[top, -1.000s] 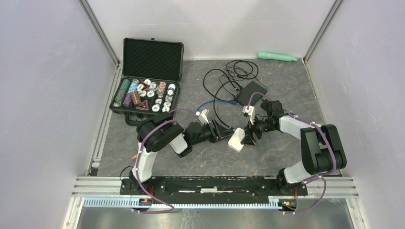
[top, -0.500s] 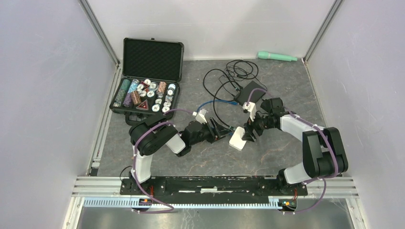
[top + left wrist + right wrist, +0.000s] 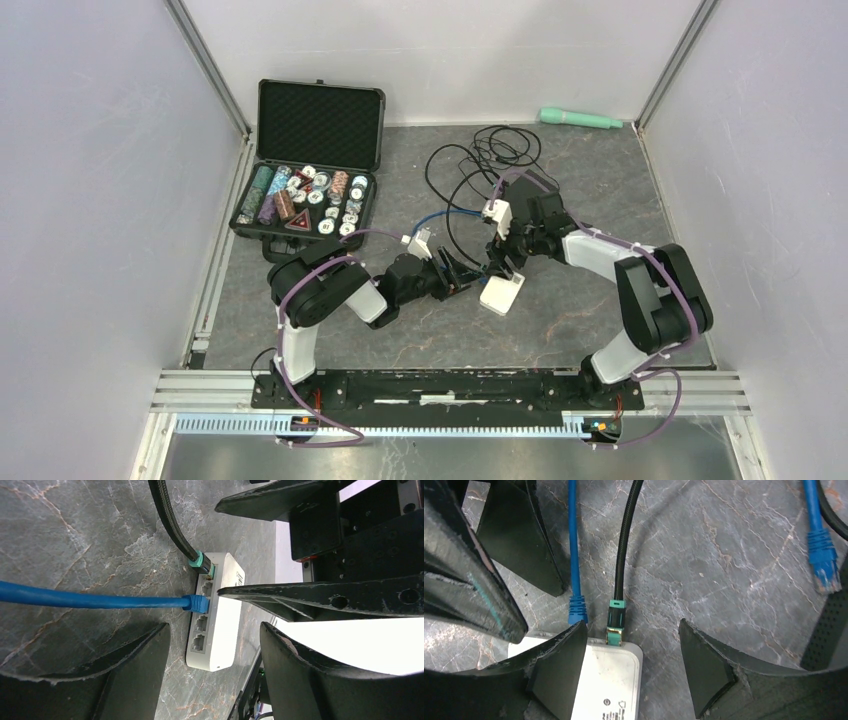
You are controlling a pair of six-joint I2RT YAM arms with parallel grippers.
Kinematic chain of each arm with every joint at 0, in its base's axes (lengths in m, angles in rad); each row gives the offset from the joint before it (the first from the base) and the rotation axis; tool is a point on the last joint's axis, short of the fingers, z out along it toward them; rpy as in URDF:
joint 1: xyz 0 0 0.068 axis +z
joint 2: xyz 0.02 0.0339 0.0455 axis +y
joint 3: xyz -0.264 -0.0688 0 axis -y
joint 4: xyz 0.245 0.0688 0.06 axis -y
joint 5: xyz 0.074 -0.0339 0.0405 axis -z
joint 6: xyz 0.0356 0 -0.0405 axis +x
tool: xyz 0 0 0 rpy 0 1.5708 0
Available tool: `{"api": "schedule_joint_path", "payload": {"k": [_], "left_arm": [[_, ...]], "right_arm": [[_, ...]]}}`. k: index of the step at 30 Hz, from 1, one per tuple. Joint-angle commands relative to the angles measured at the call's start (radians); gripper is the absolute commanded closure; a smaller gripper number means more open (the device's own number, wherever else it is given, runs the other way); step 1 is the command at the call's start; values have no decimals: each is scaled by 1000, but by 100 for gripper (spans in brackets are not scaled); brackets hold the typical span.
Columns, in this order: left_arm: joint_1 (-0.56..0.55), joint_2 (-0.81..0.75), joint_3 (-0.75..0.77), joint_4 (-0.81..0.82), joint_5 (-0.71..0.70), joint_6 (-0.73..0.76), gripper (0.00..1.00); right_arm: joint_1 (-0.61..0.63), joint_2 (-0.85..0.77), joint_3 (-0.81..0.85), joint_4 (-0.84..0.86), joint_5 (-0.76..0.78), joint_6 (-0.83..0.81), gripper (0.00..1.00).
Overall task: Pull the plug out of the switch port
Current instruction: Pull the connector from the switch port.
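Observation:
The white switch (image 3: 503, 294) lies flat on the table between both arms. A blue cable's plug (image 3: 196, 602) and a black cable's green plug (image 3: 202, 565) both sit in its ports; three ports beside them are bare. My left gripper (image 3: 215, 630) is open, its jaws either side of the switch's port end, touching nothing. My right gripper (image 3: 631, 630) is open above the switch (image 3: 609, 680); the green plug (image 3: 616, 620) lies between its fingers and the blue plug (image 3: 577, 610) by its left finger. In the top view the grippers (image 3: 462, 273) (image 3: 497, 262) nearly meet.
An open black case of poker chips (image 3: 305, 190) stands at the back left. Coiled black cables (image 3: 490, 150) and a black box (image 3: 535, 185) lie behind the right arm. A loose blue plug (image 3: 824, 565) rests beside that box. A green cylinder (image 3: 580, 119) lies by the back wall.
My right gripper has moved left and away from me, from the switch's right side to above its port end. The left gripper has barely moved.

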Motion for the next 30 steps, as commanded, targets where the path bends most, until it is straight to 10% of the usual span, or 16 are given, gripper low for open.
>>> {"api": "schedule_joint_path", "payload": {"k": [1,30], "left_arm": [[6,17,-39,-167,-38,-2,25],[6,88,12,-196,12,8,20]], "right_arm": [[43,39,60,51,25,17,26],[114,100,107,132,113,115,65]]}}
